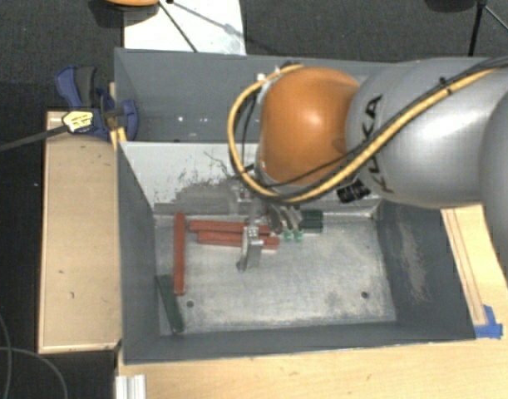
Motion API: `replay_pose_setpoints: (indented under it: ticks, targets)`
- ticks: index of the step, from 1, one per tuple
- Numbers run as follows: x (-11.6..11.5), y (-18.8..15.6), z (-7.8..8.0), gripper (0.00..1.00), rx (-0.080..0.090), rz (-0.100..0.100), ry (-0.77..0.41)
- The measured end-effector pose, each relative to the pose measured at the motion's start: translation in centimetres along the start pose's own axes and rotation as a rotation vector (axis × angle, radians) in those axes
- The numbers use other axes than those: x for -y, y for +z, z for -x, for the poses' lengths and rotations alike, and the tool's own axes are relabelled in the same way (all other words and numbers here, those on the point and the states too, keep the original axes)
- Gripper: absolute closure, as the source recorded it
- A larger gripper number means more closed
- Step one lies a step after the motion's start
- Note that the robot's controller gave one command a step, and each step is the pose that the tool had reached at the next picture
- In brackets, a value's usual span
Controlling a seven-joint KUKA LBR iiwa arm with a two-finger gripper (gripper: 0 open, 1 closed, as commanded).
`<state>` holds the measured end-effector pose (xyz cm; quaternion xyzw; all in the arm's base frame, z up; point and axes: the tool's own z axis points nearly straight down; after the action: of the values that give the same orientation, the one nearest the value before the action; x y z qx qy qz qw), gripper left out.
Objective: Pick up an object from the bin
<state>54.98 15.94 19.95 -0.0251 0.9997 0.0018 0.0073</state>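
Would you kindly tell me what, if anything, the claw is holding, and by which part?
It cannot be told: the claw is down at the right end of two red bars, but no grip shows.

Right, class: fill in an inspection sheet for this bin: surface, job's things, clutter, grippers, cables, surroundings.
surface: grey metal bin floor, scuffed
job's things: two red sticks side by side below the gripper; third red stick at left
clutter: dark green stick in near-left corner; green piece beside the gripper
grippers: gripper low over the two red sticks' right ends
cables: yellow and black cables looping round the orange wrist cover
surroundings: white sheet behind the bin
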Motion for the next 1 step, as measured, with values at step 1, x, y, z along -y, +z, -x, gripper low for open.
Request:
replay_pose_setpoints:
  ticks: [1]
  targets:
    - [2.24,6.99,1.83,0.00,-0.007,-0.002,0.075]
